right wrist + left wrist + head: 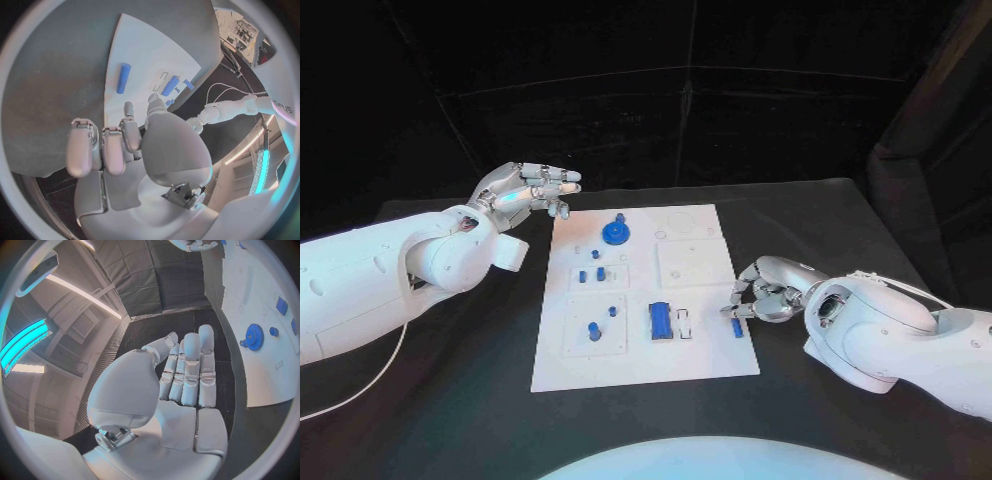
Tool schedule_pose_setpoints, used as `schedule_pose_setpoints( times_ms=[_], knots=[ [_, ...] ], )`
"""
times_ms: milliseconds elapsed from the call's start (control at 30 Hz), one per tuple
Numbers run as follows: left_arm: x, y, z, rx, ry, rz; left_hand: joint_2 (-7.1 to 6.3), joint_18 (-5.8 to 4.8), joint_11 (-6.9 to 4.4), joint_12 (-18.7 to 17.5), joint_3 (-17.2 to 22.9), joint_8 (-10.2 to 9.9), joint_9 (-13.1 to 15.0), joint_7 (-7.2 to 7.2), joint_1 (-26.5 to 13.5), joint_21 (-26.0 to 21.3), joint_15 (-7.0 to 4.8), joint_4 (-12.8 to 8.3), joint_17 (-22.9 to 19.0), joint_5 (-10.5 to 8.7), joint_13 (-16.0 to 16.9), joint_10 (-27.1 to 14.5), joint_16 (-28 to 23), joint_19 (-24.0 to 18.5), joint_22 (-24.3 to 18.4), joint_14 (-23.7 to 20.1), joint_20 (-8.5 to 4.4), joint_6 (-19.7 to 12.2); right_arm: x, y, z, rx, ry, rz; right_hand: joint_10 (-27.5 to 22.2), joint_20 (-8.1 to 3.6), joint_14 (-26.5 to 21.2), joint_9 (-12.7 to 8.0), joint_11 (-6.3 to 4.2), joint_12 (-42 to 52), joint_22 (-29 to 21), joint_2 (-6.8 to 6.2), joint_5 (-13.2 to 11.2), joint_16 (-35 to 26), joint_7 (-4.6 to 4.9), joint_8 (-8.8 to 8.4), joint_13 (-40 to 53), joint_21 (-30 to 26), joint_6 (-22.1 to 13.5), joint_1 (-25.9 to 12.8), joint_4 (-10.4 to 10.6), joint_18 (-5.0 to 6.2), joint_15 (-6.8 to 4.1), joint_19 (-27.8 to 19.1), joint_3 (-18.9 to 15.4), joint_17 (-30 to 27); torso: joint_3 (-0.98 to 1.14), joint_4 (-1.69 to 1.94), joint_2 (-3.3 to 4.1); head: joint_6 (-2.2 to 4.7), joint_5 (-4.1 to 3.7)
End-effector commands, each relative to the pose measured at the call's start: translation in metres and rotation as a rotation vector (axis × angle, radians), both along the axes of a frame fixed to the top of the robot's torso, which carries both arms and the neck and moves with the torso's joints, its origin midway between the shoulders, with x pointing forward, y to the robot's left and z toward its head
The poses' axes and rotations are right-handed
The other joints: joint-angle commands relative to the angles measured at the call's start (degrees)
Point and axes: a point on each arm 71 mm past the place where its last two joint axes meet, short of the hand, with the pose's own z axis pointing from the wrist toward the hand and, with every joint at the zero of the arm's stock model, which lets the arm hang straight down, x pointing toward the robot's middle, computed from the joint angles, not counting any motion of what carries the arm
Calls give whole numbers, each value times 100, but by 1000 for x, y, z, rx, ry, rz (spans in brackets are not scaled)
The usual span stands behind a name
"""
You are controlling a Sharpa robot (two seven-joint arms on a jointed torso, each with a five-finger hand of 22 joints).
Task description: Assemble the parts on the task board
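The white task board [646, 355] lies in the middle of the black table. A blue gear [616, 233] stands near its far edge, small blue pieces [600, 272] sit mid-board, and a blue block [659, 320] lies nearer me. A short blue peg [736, 326] lies at the board's right edge. My right hand [764, 292] hovers just beyond that peg, fingers half bent and holding nothing; the right wrist view has the peg [123, 78] ahead of the fingers [103, 150]. My left hand [528, 190] is raised off the board's far left corner, fingers [190, 367] straight, empty.
Bare black table [473, 380] surrounds the board on all sides. Black curtains close off the back. In the left wrist view the gear [254, 335] and board [265, 375] lie off to the side of my left hand.
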Motion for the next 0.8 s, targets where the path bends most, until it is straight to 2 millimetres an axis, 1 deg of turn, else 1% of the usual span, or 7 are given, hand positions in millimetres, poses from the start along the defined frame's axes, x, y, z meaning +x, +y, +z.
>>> schedule_pose_setpoints(
  times_ms=[33, 100, 167, 333, 433, 633, 800],
  knots=[
    [0, -1, 1, -10, -6, -7, 49, 34, 11, 39, -28, 22, 3, 15, -15, -39, 7, 1, -6, 24, 4, -42, -20, -25, -10, -52, -19, -4, 0, 0, 0, -88, -10, 59, 4, 22, 407, -15, -19, -37, 29, 33, 57, -14, -24, -39, 89, -6, 114, 49, -7, -84, -10, 58, -50, 552, 10, -6, 8, -6, -7],
    [0, -1, 1, -10, -6, -7, 49, 34, 11, 39, -28, 22, 3, 15, -15, -39, 7, 1, -6, 24, 4, -42, -20, -25, -10, -52, -19, -4, 1, -2, -1, -116, -14, 55, 4, 15, 406, -21, -28, -45, 25, 34, 72, -18, -35, -45, 87, -9, 162, 49, -1, -83, -18, 57, -72, 546, 2, 7, 2, -13, -16],
    [0, -1, 1, -10, -6, -8, 49, 34, 11, 39, -28, 22, 3, 15, -15, -39, 7, 1, -6, 24, 4, -42, -20, -25, -10, -52, -19, -4, 2, -3, -2, -137, -16, 55, 3, 10, 405, -24, -34, -55, 25, 33, 77, -20, -42, -46, 82, -9, 193, 48, 2, -83, -22, 57, -87, 545, 1, 13, 3, -21, -17],
    [0, 0, 1, -9, -5, -6, 58, 35, 11, 56, -34, 29, 2, 13, -15, -48, 7, -1, -19, 25, 2, -55, -17, -24, -17, -53, -17, -8, 3, -1, -5, -172, -4, 63, 2, 0, 404, -27, -45, -68, 17, 22, 80, -23, -55, -50, 77, -15, 245, 46, 9, -82, -32, 53, -122, 542, -1, 9, 4, -32, -14],
    [0, 0, 1, -9, -5, -6, 58, 35, 11, 56, -34, 29, 2, 13, -15, -48, 7, -1, -19, 25, 2, -55, -17, -24, -17, -53, -17, -8, 4, -1, -7, -189, 9, 67, -1, -4, 403, -27, -51, -80, 10, 17, 77, -27, -63, -50, 72, -20, 274, 37, 18, -80, -37, 50, -144, 535, -6, 13, 3, -42, -22],
    [0, 0, 1, -9, -4, -6, 58, 35, 11, 56, -34, 29, 2, 13, -15, -48, 7, -1, -19, 25, 2, -55, -17, -24, -17, -53, -17, -8, 6, 0, -11, -222, 31, 73, -8, -10, 399, -24, -59, -103, 5, 16, 72, -36, -73, -48, 59, -24, 307, 35, 25, -79, -43, 48, -164, 520, -1, 11, 4, -60, -23],
    [0, 0, 1, -8, -4, -6, 58, 35, 11, 56, -34, 29, 2, 13, -15, -48, 7, -1, -19, 25, 2, -55, -17, -24, -17, -53, -17, -8, 7, 1, -14, -245, 53, 85, -11, -15, 398, -19, -68, -115, -2, 24, 76, -41, -83, -44, 54, -29, 339, 54, 20, -78, -50, 45, -171, 514, -3, 16, 2, -71, -23]
  ],
)
